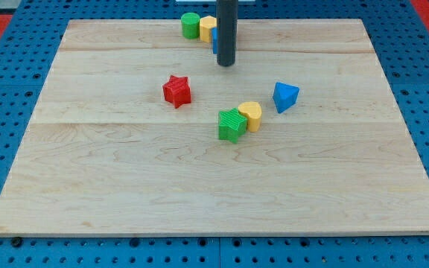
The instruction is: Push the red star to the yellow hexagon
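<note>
Scanning from the view's left, the red star (176, 91) lies on the desk (125, 179), left of and below my tip (226, 64). At the view's top, a yellow hexagon (208, 27) sits beside a green round block (191, 25), just left of the rod. My tip touches nothing, carries no gripper. Pushing up-right needs approach from the star's lower left. No readable writing.
</note>
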Available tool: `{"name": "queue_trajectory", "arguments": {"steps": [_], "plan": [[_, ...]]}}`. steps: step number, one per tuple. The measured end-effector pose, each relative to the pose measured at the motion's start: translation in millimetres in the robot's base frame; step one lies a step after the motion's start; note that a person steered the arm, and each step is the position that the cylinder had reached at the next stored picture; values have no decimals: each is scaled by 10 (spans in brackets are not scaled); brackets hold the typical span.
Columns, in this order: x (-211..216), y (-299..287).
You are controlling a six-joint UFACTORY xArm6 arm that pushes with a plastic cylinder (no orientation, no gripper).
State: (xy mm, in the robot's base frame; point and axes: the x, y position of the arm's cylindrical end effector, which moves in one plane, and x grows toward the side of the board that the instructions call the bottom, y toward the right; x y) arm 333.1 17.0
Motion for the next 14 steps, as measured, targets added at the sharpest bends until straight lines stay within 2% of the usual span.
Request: {"name": "queue_trajectory", "arguments": {"steps": [1,2,3,5,6,7,9,10,11,12,14], "plan": [[757,-112],[1166,-794],[1006,-1032],[343,-692],[632,-420],[689,-191],[5,-573],[-88,-643],[68,-1043],[-41,-1232],[-322,-751]]}}
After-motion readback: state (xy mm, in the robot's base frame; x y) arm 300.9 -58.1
